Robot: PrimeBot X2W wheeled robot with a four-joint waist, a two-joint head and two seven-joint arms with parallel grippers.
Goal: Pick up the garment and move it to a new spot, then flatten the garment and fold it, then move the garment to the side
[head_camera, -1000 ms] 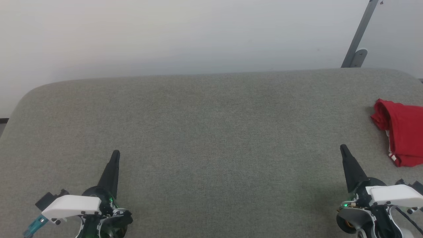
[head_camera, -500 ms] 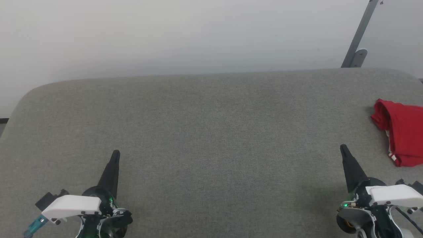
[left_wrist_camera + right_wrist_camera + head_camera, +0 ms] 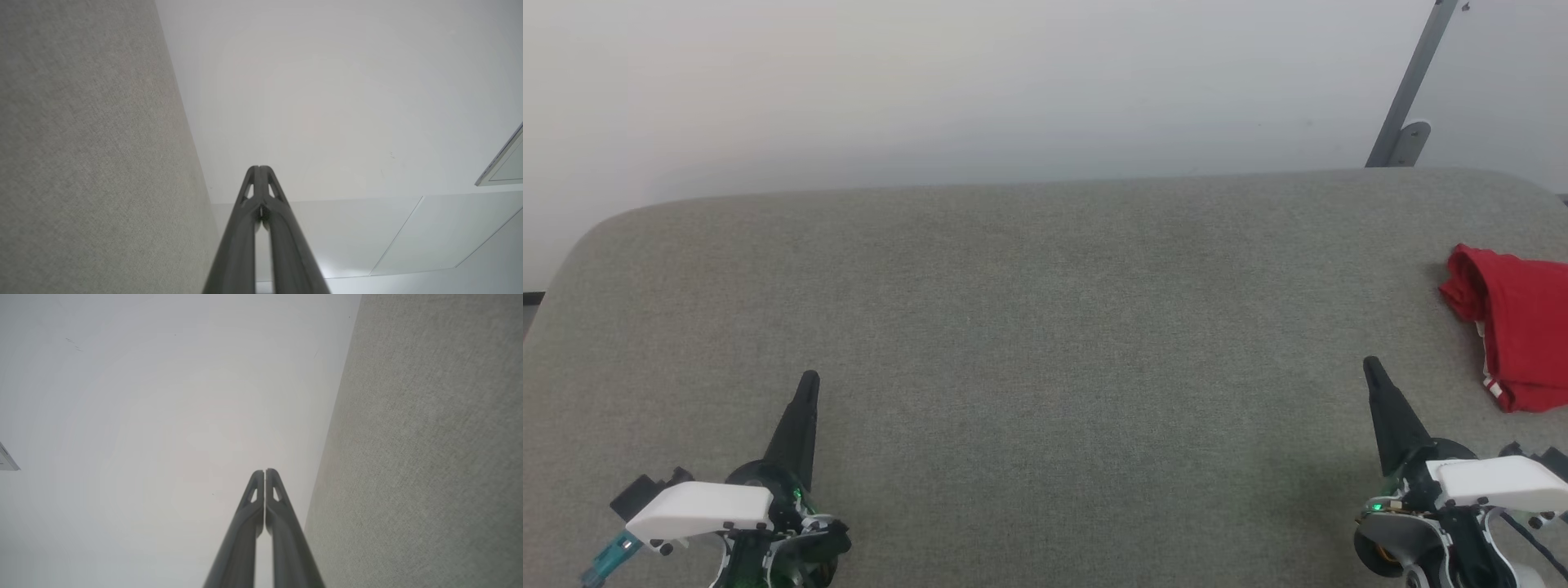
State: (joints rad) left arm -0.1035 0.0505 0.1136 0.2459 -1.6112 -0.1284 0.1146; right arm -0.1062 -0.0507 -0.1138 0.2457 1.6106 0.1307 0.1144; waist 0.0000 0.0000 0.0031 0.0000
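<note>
The grey bench spreads wide before me, with nothing on its broad middle. The garment lies far over on my right side of it, close to the right rim. It is a compact red bundle with a rolled lump at its far-left corner and a strip of white-and-red trim on its near-left edge. The head view cuts off its right part, so I cannot tell how neatly it is folded or how far it runs. My right gripper hangs low at the near right, a little to the left of the garment and nearer to me, not touching it. My left gripper hangs at the near left, well apart from it. Both have their fingers pressed together tip to tip, as each wrist view shows, and neither holds anything. I judge this scene fits two stages equally. The red bundle may be a heap waiting to be lifted and carried to an open patch of bench, or it may be the folded piece already set off to the side. The pictures do not settle which, so I name no step. Either way, what I need is a fuller sight of the bundle's hidden right part.
</note>
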